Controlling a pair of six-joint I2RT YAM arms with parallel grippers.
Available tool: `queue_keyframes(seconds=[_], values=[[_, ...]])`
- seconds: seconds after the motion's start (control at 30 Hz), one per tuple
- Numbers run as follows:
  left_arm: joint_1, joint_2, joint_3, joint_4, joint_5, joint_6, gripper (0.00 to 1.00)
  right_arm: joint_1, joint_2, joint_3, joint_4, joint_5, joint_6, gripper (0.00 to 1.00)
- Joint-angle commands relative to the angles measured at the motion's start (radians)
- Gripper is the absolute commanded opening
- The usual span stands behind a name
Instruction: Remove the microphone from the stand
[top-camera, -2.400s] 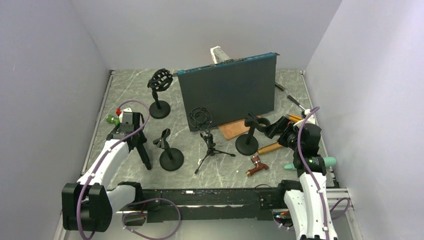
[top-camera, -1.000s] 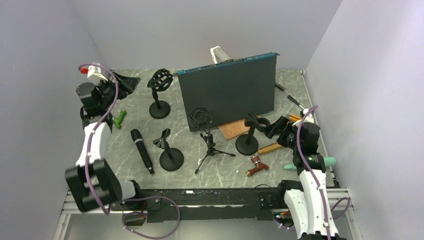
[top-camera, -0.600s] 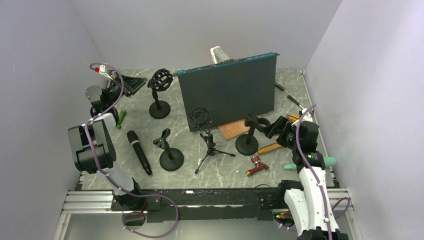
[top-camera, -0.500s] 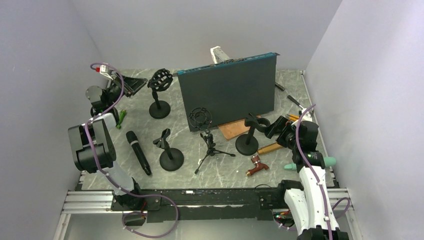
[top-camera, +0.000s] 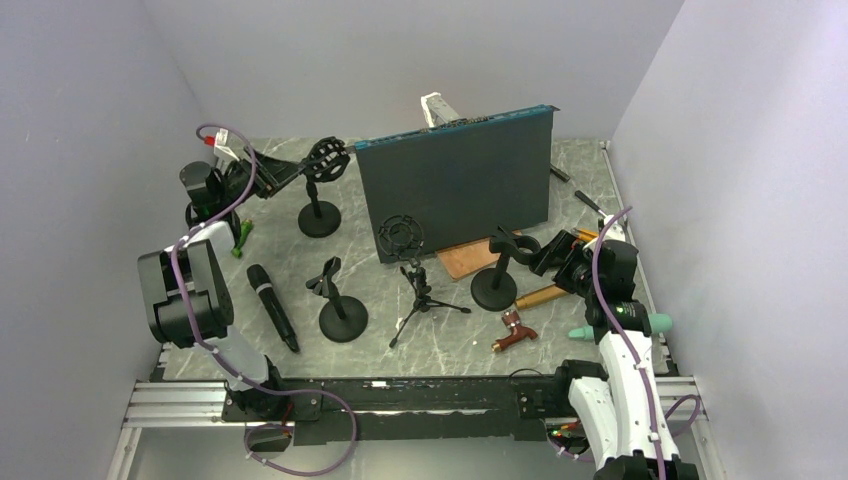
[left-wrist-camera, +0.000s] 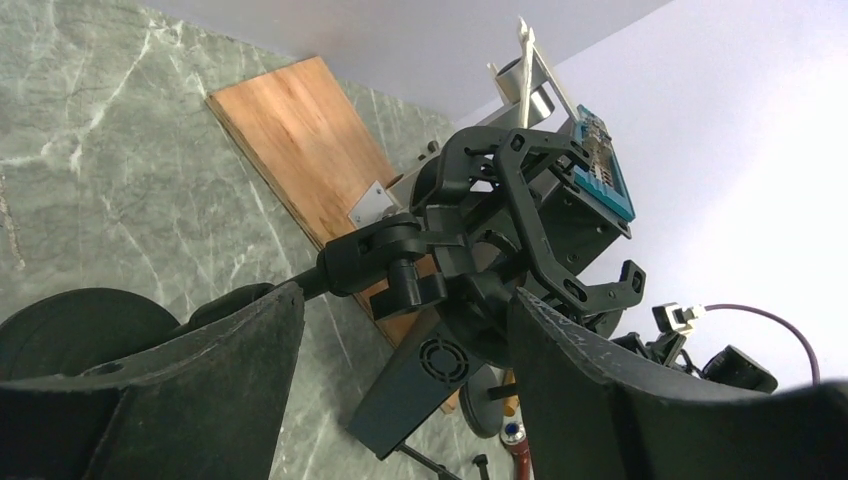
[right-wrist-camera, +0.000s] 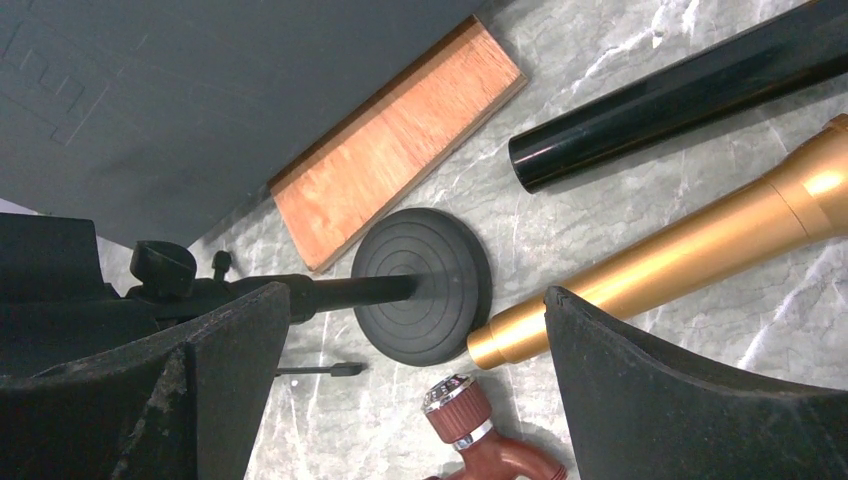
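The black microphone (top-camera: 272, 308) lies flat on the marble table, just left of the empty clip stand (top-camera: 341, 303) with its round base. My left gripper (top-camera: 293, 172) is up at the back left, open, its tips right beside the shock-mount stand (top-camera: 325, 160). In the left wrist view that shock mount (left-wrist-camera: 500, 205) fills the gap beyond the left gripper (left-wrist-camera: 400, 340), with nothing gripped. My right gripper (top-camera: 552, 255) is open beside another round-base stand (top-camera: 495, 280). In the right wrist view the right gripper (right-wrist-camera: 420, 385) is empty above that stand's base (right-wrist-camera: 425, 285).
A dark blue panel (top-camera: 455, 185) stands upright mid-table, with a wooden board (top-camera: 468, 260) at its foot. A small tripod with a shock mount (top-camera: 408, 250), a red tap (top-camera: 515, 330), a gold cylinder (right-wrist-camera: 680, 260) and a black tube (right-wrist-camera: 680, 95) lie nearby. A green object (top-camera: 240, 235) sits at the left.
The left arm, low over the microphone earlier, lifted away to the back left, then swung right toward the shock-mount stand. The microphone rolled slightly left. The right arm stayed put.
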Motion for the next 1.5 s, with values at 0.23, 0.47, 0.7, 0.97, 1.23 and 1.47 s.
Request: queue_keyframes(seconds=[0.23,0.47,0.7,0.97,1.23,1.47], values=[[-0.012,0.017,0.042,-0.108,-0.039,0.102,0.65,0.001,-0.016,0.047,-0.003,0.011,-0.015,1.00],[-0.007,0.007,0.063,-0.298,-0.095,0.217,0.60,0.001,-0.020,0.042,-0.002,0.009,-0.014,1.00],[-0.002,0.013,0.117,-0.594,-0.199,0.414,0.56,0.001,-0.026,0.038,0.001,0.010,-0.012,1.00],[0.009,0.062,0.139,-0.743,-0.264,0.532,0.55,0.003,-0.031,0.036,0.003,0.008,-0.010,1.00],[-0.004,0.072,0.146,-0.795,-0.292,0.569,0.55,0.003,-0.040,0.038,0.001,0.015,-0.011,1.00],[-0.004,-0.039,0.143,-0.795,-0.353,0.578,0.70,0.002,-0.038,0.053,-0.004,0.014,-0.013,1.00]])
